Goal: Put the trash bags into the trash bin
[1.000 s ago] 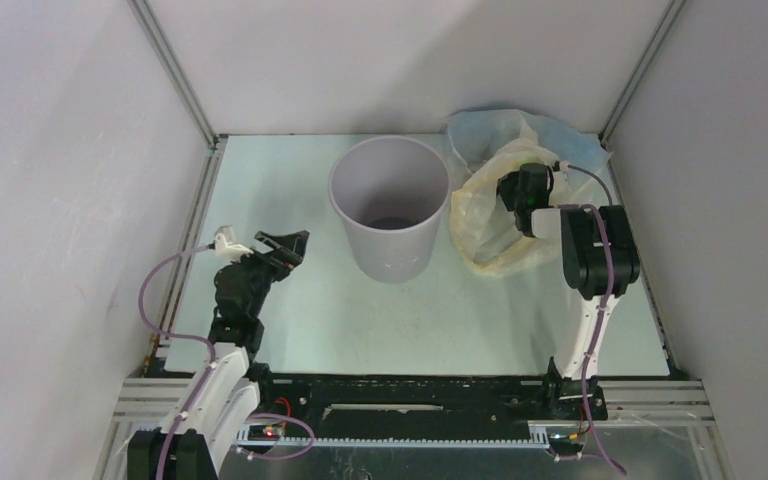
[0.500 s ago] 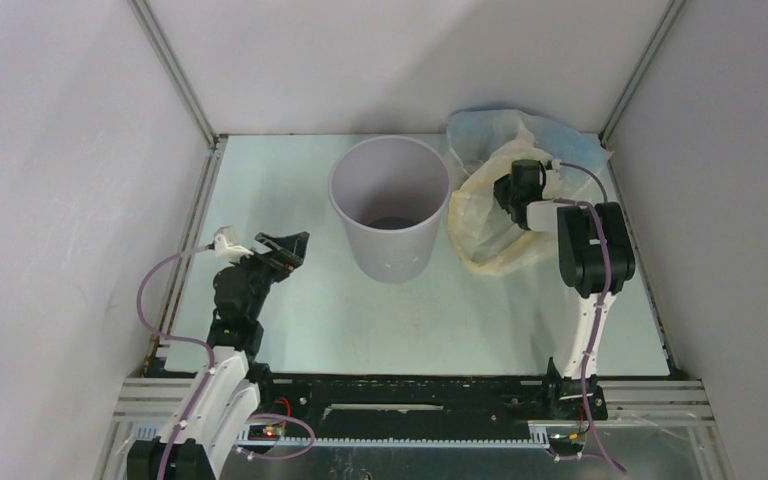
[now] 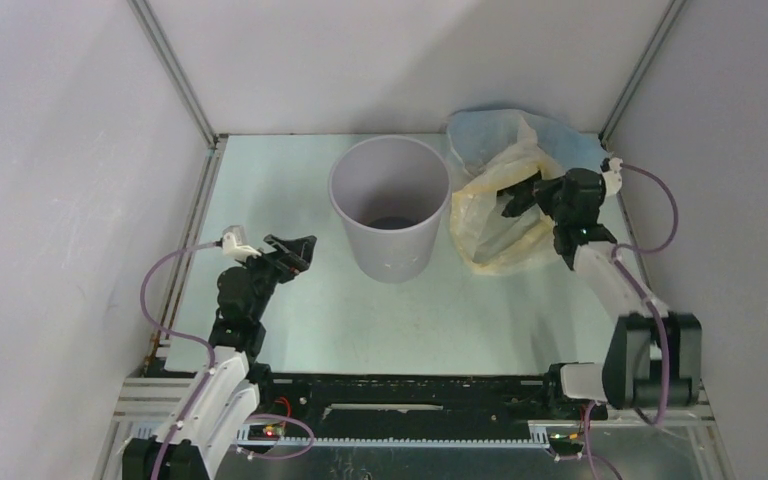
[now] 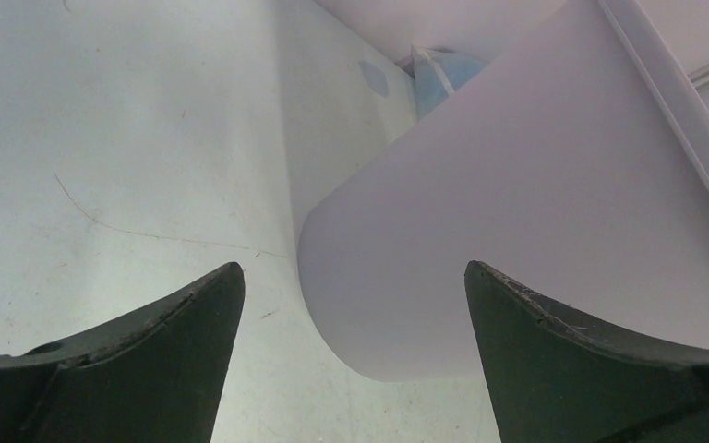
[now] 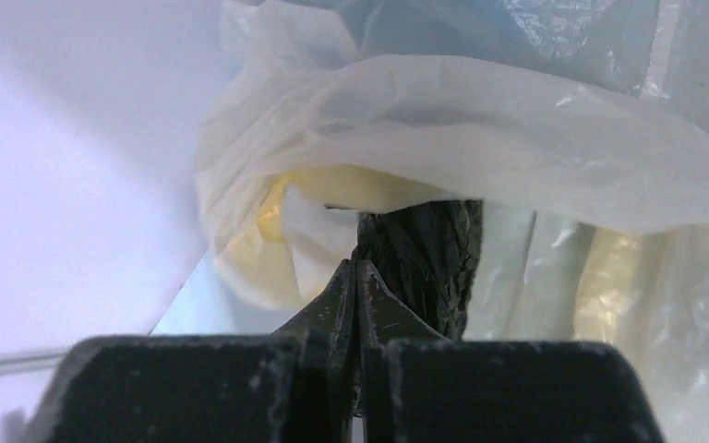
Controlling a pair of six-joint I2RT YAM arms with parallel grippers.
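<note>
Pale grey walls enclose a light green worktop (image 3: 290, 190). The right jaws are clenched, their tips pinching the edge of the black trash bag (image 5: 425, 263), a crinkled, glossy wad. It sits inside the mouth of a translucent yellowish and pale-blue plastic bag (image 5: 480, 138) in the back right corner. That bag's side touches the trash bin (image 3: 390, 250), a plain grey-lavender tapered bucket with smooth walls, upright at the middle back. The left jaws are spread wide and hold nothing, well above the worktop, facing the bin's lower wall, near but apart. Open worktop lies left of and in front of the bin.
</note>
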